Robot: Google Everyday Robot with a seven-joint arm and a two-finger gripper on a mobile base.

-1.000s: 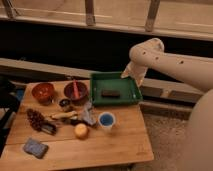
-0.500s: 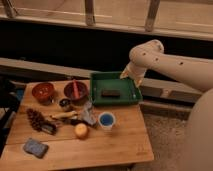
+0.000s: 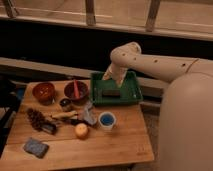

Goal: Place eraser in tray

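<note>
The green tray (image 3: 131, 93) sits at the back right of the wooden table. The eraser (image 3: 111, 93), a small dark bar, lies inside the tray near its middle. My gripper (image 3: 114, 78) hangs from the cream arm that reaches in from the right. It is over the tray's back half, well above and behind the eraser. It does not touch the eraser.
Two reddish-brown bowls (image 3: 44, 92) (image 3: 76, 91) stand left of the tray, one with a red utensil in it. A blue cup (image 3: 106, 120), an orange ball (image 3: 81, 130), a small dark jar (image 3: 65, 104), a pine cone (image 3: 36, 119) and a blue-grey pad (image 3: 36, 147) lie on the table (image 3: 125, 145).
The arm's end has moved left and down, from above the tray's right back corner to over the tray's middle.
</note>
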